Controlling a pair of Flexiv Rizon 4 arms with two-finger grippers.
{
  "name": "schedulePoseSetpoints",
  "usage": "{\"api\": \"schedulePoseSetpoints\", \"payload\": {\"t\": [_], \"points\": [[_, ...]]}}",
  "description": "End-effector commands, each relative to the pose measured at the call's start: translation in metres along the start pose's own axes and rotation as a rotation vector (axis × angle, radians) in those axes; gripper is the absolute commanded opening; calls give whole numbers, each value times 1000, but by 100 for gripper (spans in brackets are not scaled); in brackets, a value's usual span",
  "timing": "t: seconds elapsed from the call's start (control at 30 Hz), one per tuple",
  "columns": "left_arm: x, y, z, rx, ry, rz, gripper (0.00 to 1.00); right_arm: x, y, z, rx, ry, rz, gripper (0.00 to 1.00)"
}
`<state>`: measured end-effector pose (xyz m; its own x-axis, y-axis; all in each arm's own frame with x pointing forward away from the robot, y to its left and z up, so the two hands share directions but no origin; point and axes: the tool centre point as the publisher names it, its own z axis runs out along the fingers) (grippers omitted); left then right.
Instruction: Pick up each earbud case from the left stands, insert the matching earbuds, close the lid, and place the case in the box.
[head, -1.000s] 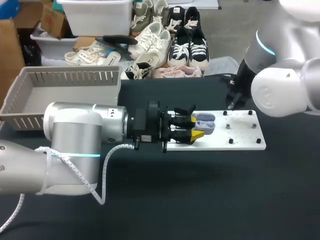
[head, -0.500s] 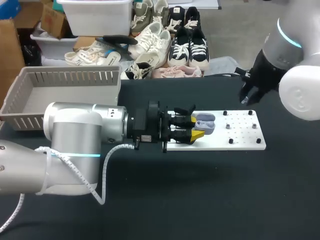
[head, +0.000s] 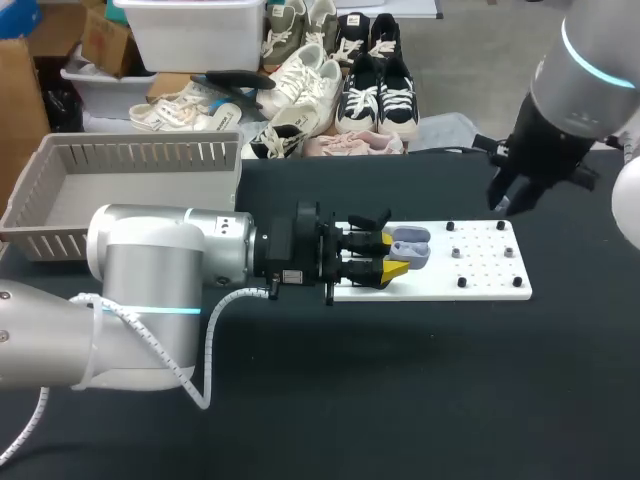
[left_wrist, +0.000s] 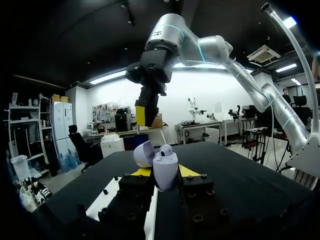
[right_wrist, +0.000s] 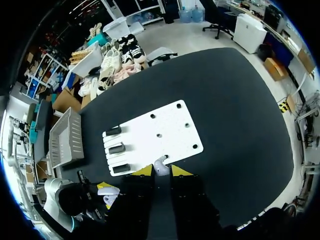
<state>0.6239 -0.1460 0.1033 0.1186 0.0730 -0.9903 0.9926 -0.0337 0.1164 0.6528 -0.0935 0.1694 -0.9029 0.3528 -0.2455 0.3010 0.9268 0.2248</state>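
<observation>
Left wrist view: I'm clamping the open earbud case (left_wrist: 164, 171), likely light and slick, by its lower shell in the left fingers (left_wrist: 142, 172); right fingers (right_wrist: 144, 170) are pinching a tiny earbud (right_wrist: 160, 165).

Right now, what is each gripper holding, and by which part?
Left gripper clamps the open earbud case by its lower body. Right gripper pinches a white earbud; which part is unclear.
</observation>
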Motion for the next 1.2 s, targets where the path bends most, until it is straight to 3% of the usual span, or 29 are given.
{"api": "schedulePoseSetpoints", "payload": {"t": [0.03,0.23,0.33,0.6,0.93,1.2], "points": [[0,-1,0,-6,-1,1,0,27,2,-36,5,-29,-39,0],[0,-1,0,-6,-1,1,0,53,18,-48,12,24,-132,0],[0,-1,0,-6,-1,1,0,66,27,-52,-5,98,-227,0],[0,-1,0,-6,-1,1,0,89,52,-53,-25,172,-335,0],[0,-1,0,-6,-1,1,0,109,76,-52,-49,205,-449,0],[0,-1,0,-6,-1,1,0,110,83,-42,-24,183,-484,0]]}}
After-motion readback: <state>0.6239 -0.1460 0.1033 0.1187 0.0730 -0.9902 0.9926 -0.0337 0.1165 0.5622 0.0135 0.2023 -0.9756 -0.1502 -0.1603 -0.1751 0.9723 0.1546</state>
